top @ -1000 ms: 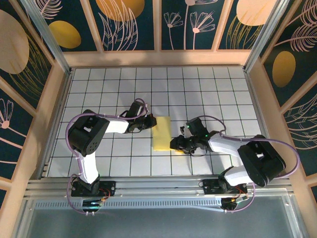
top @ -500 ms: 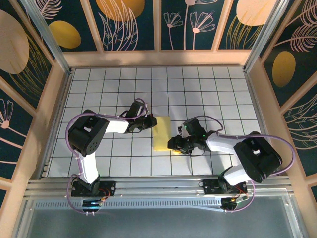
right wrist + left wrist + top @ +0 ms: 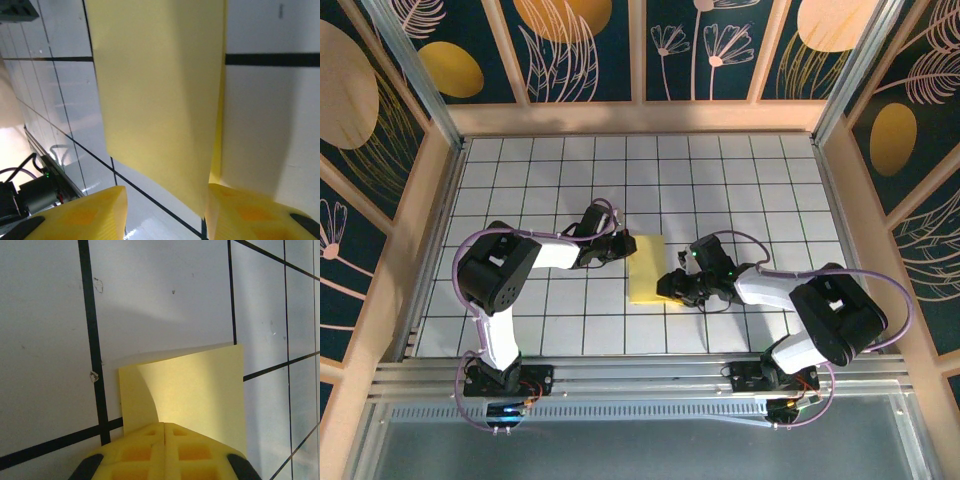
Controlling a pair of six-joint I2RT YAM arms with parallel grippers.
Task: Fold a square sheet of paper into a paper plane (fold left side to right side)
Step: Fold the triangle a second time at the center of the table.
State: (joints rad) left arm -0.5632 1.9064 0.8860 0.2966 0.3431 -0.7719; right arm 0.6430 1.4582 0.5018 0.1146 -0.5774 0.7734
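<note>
The square sheet of paper [image 3: 647, 268] lies folded into a tall yellow rectangle on the white grid table [image 3: 740, 180]. My left gripper [image 3: 623, 246] is shut, its tips together over the left edge of the paper [image 3: 195, 390], near its top. Its yellow fingertips [image 3: 150, 450] cover that edge, so contact is hidden. My right gripper [image 3: 672, 289] is at the paper's lower right corner, open. In the right wrist view the paper's upper layer [image 3: 155, 100] curves up off the tile and hangs between the two spread fingers [image 3: 85, 215], close to the right one. My right gripper [image 3: 165, 215] has nothing pinched.
Wooden walls [image 3: 420, 240] and aluminium posts [image 3: 840, 80] box in the tiled table. A metal rail [image 3: 640, 375] runs along the near edge by both arm bases. Dark hardware with cables [image 3: 20, 200] shows at the lower left of the right wrist view.
My right arm has edged a little left and up toward the paper's lower right corner. The left arm and the paper have stayed put.
</note>
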